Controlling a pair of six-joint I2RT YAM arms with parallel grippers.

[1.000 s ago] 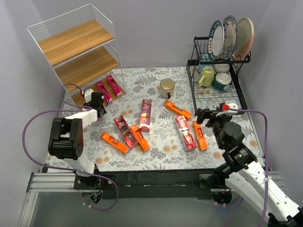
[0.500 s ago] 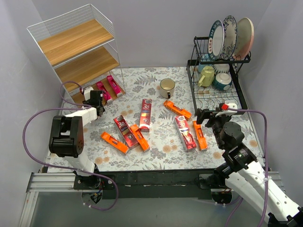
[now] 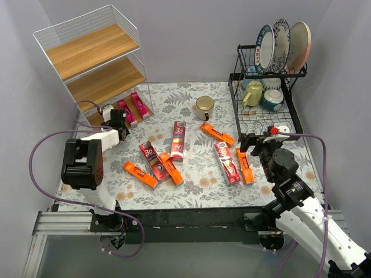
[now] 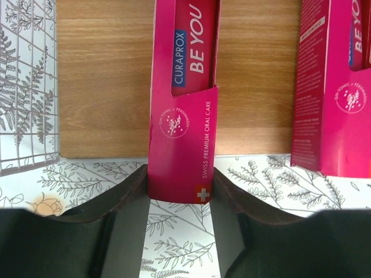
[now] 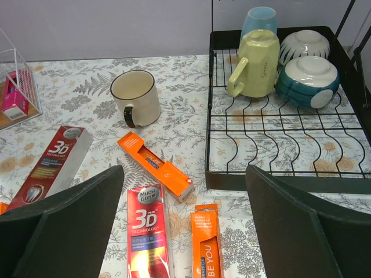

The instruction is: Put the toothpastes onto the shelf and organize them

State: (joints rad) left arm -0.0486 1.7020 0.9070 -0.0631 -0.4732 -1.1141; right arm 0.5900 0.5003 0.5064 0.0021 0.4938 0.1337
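The shelf stands at the back left. Two magenta toothpaste cartons lie on its bottom board. My left gripper is at the shelf's foot. It is opening around the near end of one magenta carton, which lies lengthwise on the board. The other magenta carton lies to its right. Dark red "3D" cartons and orange cartons lie scattered on the table. My right gripper is open and empty above a "3D" carton and an orange carton.
A black wire dish rack with plates, bowls and cups stands at the back right, close to my right gripper. A cream mug stands mid-table. The shelf's upper two boards are bare. A white wire side panel shows left of the carton in my left gripper.
My left gripper has moved a little farther towards the shelf with the magenta carton. The right arm has not moved.
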